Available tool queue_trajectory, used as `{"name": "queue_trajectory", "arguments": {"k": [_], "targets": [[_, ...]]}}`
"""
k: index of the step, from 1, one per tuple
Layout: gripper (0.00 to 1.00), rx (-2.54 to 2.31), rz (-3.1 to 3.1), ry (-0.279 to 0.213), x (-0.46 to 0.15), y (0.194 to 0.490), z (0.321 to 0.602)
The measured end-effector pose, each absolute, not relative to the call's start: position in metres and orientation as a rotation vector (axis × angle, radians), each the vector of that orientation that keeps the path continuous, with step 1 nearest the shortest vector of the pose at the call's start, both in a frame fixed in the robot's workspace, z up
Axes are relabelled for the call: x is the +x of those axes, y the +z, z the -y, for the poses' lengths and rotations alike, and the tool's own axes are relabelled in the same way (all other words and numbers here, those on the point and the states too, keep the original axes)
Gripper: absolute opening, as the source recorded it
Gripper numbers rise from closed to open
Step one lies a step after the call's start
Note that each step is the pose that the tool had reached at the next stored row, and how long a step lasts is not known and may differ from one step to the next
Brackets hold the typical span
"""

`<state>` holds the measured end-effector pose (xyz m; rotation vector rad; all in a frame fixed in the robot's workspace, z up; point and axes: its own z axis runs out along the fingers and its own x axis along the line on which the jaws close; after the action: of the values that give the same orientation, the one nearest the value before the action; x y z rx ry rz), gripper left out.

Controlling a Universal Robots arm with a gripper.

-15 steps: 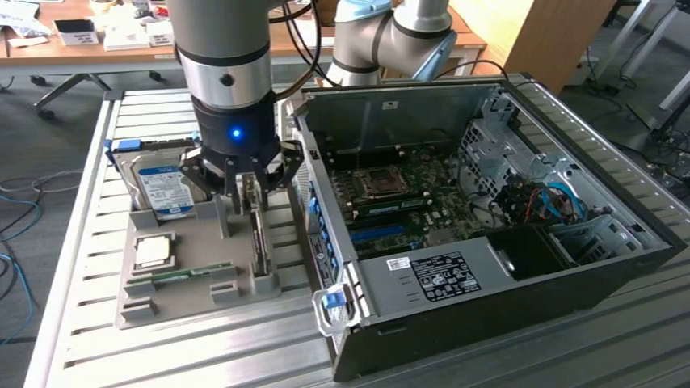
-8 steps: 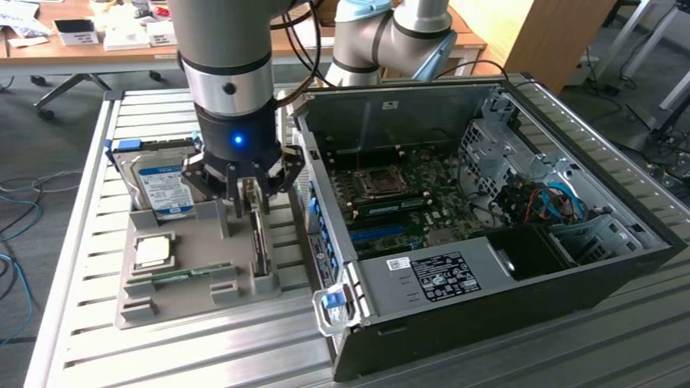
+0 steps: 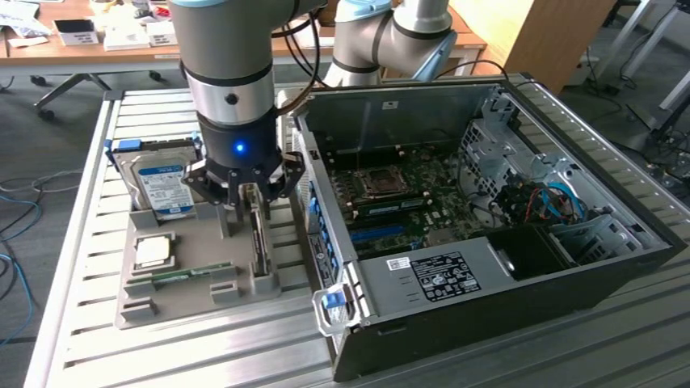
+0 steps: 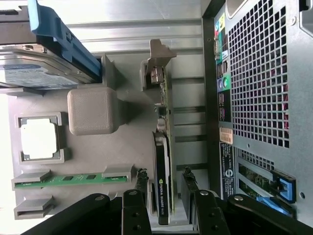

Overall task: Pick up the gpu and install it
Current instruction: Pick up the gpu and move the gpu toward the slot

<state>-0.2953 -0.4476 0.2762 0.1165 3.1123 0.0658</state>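
The gripper [image 4: 165, 177] hangs partly open astride the gpu [image 4: 161, 152], one of its fingers [image 4: 142, 180] on each side with gaps showing. The gpu stands on edge in a grey holder [image 4: 132, 142]. Farther off in the holder lie a memory stick [image 4: 73, 179], a processor [image 4: 40, 140] and a hard drive [image 3: 161, 187]. The open computer case [image 3: 518, 311] stands beside the holder.

Exterior high, oblique, over table [image 3: 86, 202]; wrist close, straight down; shared: tray [image 3: 205, 242] [image 4: 132, 142], gpu [image 3: 260, 250] [image 4: 164, 166].

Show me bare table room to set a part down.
Free: table slats before the gray holder tray, along the near edge; also slats behind the hard drive. Crowded: the strip between tray and computer case, where the jaws straddle the gpu.
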Motion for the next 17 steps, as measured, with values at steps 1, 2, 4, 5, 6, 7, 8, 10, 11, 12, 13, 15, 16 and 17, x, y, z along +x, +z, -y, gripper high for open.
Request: {"name": "queue_trajectory", "arguments": {"k": [1,2,4,5,6,7,8,10,11,12,13,15,16,17], "targets": [[0.42,0.116,-3.112,0.066,-0.295,0.275,0.448],[0.42,0.116,-3.112,0.066,-0.295,0.273,0.448],[0.42,0.116,-3.112,0.066,-0.295,0.270,0.448],[0.42,0.116,-3.112,0.066,-0.295,0.269,0.448],[0.42,0.116,-3.112,0.066,-0.295,0.267,0.448],[0.42,0.116,-3.112,0.066,-0.295,0.266,0.448],[0.42,0.116,-3.112,0.066,-0.295,0.266,0.448],[0.42,0.116,-3.112,0.066,-0.295,0.266,0.448],[0.42,0.117,-3.112,0.067,-0.295,0.265,0.448],[0.42,0.116,-3.112,0.071,-0.295,0.265,0.448],[0.42,0.116,-3.112,0.076,-0.295,0.265,0.448],[0.42,0.117,-3.112,0.084,-0.295,0.264,0.448],[0.42,0.117,-3.112,0.086,-0.295,0.264,0.448],[0.42,0.117,-3.112,0.086,-0.295,0.264,0.448]]}}
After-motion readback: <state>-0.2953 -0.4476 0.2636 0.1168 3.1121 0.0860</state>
